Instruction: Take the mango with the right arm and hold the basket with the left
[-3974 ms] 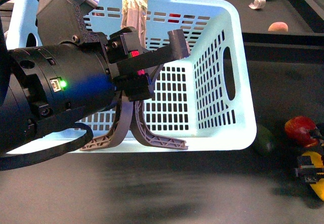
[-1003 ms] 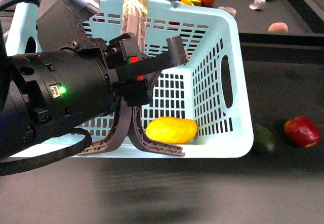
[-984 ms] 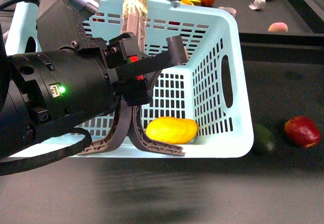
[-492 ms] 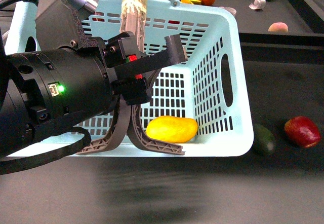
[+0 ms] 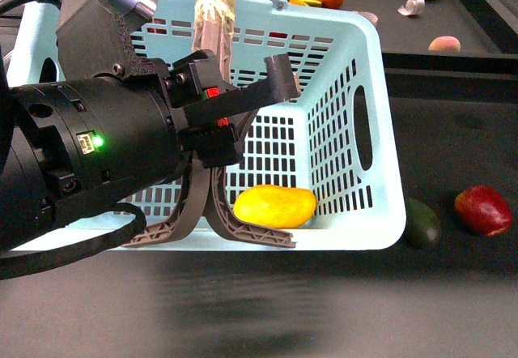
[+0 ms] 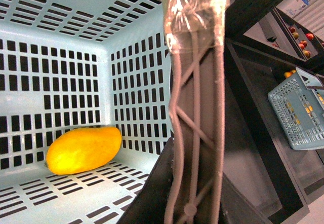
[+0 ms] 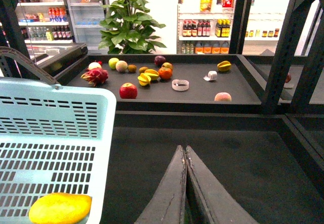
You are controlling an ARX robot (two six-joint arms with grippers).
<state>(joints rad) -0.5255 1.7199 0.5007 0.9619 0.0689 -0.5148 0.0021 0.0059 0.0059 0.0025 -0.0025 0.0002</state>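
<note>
The yellow-orange mango lies inside the light blue basket, at its near right corner. It also shows in the left wrist view and the right wrist view. My left gripper is shut on a brown swing handle of the basket. My right gripper is shut and empty, above the dark table to the right of the basket. The right arm is out of the front view.
A dark green fruit and a red fruit lie on the table right of the basket. Several fruits lie on the far dark shelf. A second basket stands on the floor beyond the table edge.
Four seconds ago the mango was in my right gripper at the table's right edge. Now it lies in the basket and the right arm has left the front view. The left arm barely moved.
</note>
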